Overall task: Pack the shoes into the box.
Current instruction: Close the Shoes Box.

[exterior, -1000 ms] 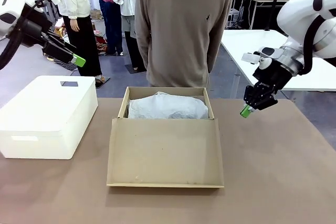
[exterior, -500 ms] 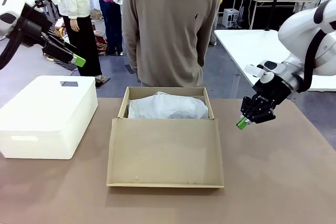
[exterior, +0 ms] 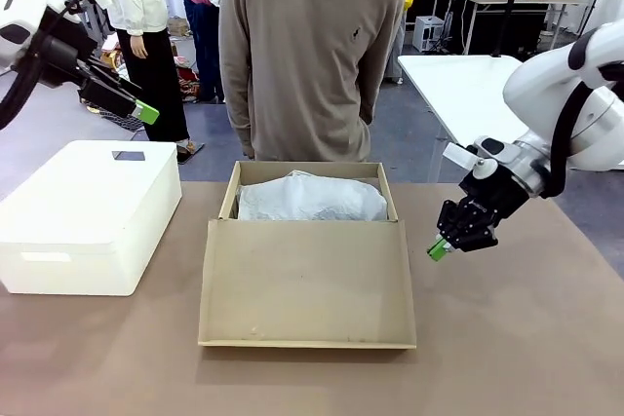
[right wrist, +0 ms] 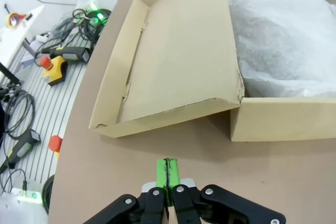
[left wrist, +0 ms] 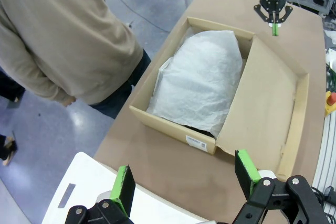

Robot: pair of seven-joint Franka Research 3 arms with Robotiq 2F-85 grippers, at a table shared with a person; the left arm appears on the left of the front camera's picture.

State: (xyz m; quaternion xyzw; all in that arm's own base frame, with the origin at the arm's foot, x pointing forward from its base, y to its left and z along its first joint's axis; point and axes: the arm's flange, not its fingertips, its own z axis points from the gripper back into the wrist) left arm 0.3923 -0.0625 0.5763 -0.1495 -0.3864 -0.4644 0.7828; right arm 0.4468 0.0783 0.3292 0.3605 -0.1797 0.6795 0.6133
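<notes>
Green pads pressed flat together, your right fingers (exterior: 436,250) carry nothing and hover low over the tabletop (exterior: 507,338), just right of the open flap lid (exterior: 307,280) of the box (exterior: 230,192). Slip that thin tip under the lid's side edge, I'd say, and lift slowly. Your left fingers (exterior: 146,112) gape wide, empty, well away. White tissue paper (exterior: 312,199) fills the box, and the shoes can't be made out.

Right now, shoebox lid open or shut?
Open. The flap lid is folded out in front of the box; white tissue paper shows inside.
</notes>
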